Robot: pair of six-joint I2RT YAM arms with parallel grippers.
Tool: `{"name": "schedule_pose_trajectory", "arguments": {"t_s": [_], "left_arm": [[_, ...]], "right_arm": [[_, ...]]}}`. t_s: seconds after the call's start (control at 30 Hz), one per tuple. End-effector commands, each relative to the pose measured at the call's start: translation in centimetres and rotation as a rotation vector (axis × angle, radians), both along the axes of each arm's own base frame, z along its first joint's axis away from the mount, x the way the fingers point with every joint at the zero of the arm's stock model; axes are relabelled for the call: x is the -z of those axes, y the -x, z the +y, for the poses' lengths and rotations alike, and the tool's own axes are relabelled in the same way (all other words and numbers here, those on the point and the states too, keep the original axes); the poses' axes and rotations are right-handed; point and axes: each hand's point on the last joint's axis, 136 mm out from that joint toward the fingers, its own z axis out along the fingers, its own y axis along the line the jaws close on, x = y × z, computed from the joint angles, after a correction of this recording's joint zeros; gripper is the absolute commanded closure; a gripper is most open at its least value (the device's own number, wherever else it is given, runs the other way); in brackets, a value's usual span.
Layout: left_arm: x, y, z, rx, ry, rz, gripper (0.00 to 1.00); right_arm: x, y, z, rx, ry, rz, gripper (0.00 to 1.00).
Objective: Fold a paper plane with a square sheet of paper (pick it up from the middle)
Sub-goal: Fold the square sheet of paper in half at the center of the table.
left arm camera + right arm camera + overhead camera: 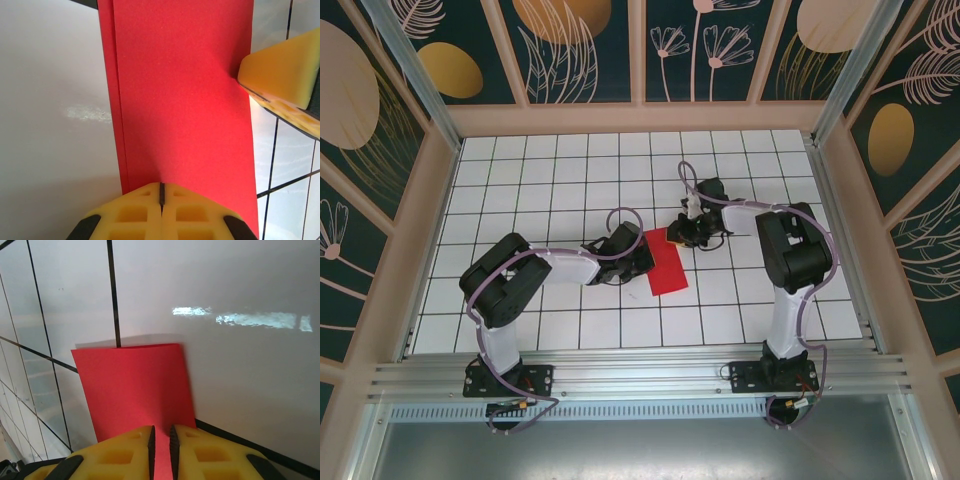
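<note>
Here, folded red paper flat on table, left pincer seemingly pinching it, right one partly open over it.

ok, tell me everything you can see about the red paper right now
The red paper is thin, matte and bright red, already folded into a narrow oblong with a second layer edge along one long side. It lies flat on the white gridded table between the arms. The left claw is shut on one end; the right claw is at the far end, its yellow fingers partly open.
</note>
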Motion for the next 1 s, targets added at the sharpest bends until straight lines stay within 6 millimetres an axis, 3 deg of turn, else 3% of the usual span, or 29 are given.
{"name": "schedule_pose_trajectory", "arguments": {"t_s": [0.0, 0.17, 0.23, 0.33, 0.5, 0.6, 0.67, 0.83, 0.97], "left_arm": [[5.1, 3.2, 3.7, 0.007, -0.187, 0.133, 0.99], [5.1, 3.3, 3.7, 0.002, -0.183, 0.131, 0.99], [5.1, 3.3, 3.7, 0.004, -0.182, 0.131, 0.99], [5.1, 3.2, 3.7, -0.001, -0.180, 0.132, 0.99], [5.2, 3.3, 3.6, 0.005, -0.181, 0.133, 0.99], [5.1, 3.2, 3.5, 0.006, -0.178, 0.132, 0.99], [5.2, 3.2, 3.6, 0.006, -0.181, 0.133, 0.99], [5.2, 3.3, 3.7, 0.007, -0.183, 0.132, 0.99], [5.1, 3.2, 3.7, 0.006, -0.182, 0.131, 0.99]], "right_arm": [[2.0, 0.9, -0.5, 0.012, 0.056, 0.042, 0.79], [-2.2, 1.0, 0.7, -0.027, -0.004, -0.033, 0.79], [-3.0, 1.7, 1.2, -0.047, -0.026, -0.042, 0.79], [-2.1, 3.0, 1.4, -0.057, -0.029, -0.023, 0.79], [1.2, 4.6, -0.3, -0.018, 0.026, 0.035, 0.79], [2.0, 5.2, -0.6, -0.016, 0.035, 0.059, 0.79], [1.3, 5.2, -0.5, -0.018, 0.027, 0.047, 0.79], [-2.8, 5.4, 0.1, -0.026, -0.053, -0.023, 0.79], [-2.5, 7.4, 0.2, -0.048, -0.073, -0.003, 0.79]]}}
